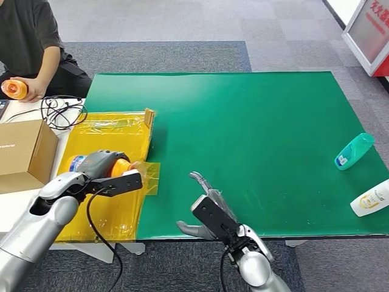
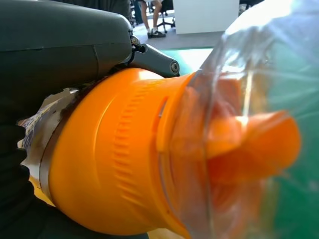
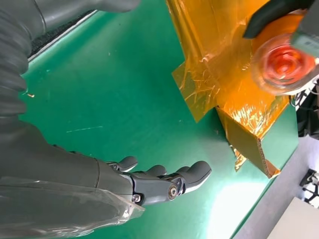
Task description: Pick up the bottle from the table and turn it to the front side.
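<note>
Over the yellow tray [image 1: 110, 131], left hand [image 1: 103, 167] grips the orange-capped bottle [image 1: 120, 166], label unreadable; right hand [image 1: 212, 210] spread, holding nothing.

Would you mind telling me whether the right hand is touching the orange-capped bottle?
Apart. In the head view, the right hand hovers open over the green mat, while the orange-capped bottle sits in the left hand, with clear mat between them.

Not much to read here. The red-and-white sign panel [image 1: 372, 30] at the far right corner carries red characters, too cropped and small to make out. The white bottle lying at the table's right edge [image 1: 371, 199] shows a yellowish label, its print illegible. The teal bottle's [image 1: 353, 151] small blue-and-white label is equally unreadable.
</note>
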Robot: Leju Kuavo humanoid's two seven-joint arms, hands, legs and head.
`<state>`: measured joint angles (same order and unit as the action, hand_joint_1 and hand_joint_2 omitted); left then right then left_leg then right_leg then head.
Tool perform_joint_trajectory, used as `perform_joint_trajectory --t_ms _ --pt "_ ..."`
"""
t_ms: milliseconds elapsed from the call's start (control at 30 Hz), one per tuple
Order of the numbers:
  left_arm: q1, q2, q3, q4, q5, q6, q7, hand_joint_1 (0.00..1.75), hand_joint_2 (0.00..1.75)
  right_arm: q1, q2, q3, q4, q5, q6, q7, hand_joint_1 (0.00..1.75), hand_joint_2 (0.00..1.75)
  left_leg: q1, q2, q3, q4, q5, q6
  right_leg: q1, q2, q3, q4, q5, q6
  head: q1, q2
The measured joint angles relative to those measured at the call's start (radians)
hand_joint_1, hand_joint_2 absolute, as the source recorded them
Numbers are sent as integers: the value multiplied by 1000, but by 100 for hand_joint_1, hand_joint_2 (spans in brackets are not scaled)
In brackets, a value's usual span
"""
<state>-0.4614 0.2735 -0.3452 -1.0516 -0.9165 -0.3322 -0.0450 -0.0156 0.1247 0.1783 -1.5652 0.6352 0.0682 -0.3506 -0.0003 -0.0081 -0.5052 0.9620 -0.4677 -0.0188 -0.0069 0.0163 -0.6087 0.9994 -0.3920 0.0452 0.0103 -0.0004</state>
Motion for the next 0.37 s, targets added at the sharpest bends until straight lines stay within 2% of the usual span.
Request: perform_joint_trajectory --t_ms 33,100,167,233,367 --pt "2 -7 -2 6 -2 4 4 158 175 -2 0 3 1 0 1 0 0 175 0 0 0 0 0 0 0 0 0 0 0 0 0 0" --pt "3 -21 -5 20 -10 10 14 130 175 -5 0 10 1 1 4 1 0 175 0 0 0 0 0 0 0 0 0 0 0 0 0 0" --pt "3 -34 -6 35 -19 17 23 68 175 -8 0 15 4 2 8 2 0 175 0 0 0 0 0 0 0 0 0 0 0 0 0 0" --pt "3 -46 -3 51 -30 22 33 25 175 -11 0 19 6 3 12 2 0 175 0 0 0 0 0 0 0 0 0 0 0 0 0 0" --pt "4 -69 10 77 -59 26 54 1 175 -14 0 23 6 3 13 3 0 175 0 0 0 0 0 0 0 0 0 0 0 0 0 0"
